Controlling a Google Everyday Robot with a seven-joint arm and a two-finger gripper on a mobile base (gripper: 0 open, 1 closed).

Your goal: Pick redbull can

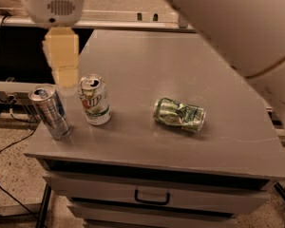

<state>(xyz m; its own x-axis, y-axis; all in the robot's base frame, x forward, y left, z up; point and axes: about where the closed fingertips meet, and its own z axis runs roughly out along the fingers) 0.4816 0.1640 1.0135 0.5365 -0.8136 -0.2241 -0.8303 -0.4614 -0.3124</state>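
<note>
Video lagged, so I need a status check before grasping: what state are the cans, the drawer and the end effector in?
Slim silver-and-blue redbull can: upright near the front left corner, not held.
Wider white-and-green soda can: upright, just right of it.
Crushed green can: dented, lying on its side.
Grey cabinet's drawer: closed.
Robot's end effector: hanging over the left side, behind the redbull can, holding nothing.

Single high view, down on table [180, 61] — gripper [63, 79] upper-left.
</note>
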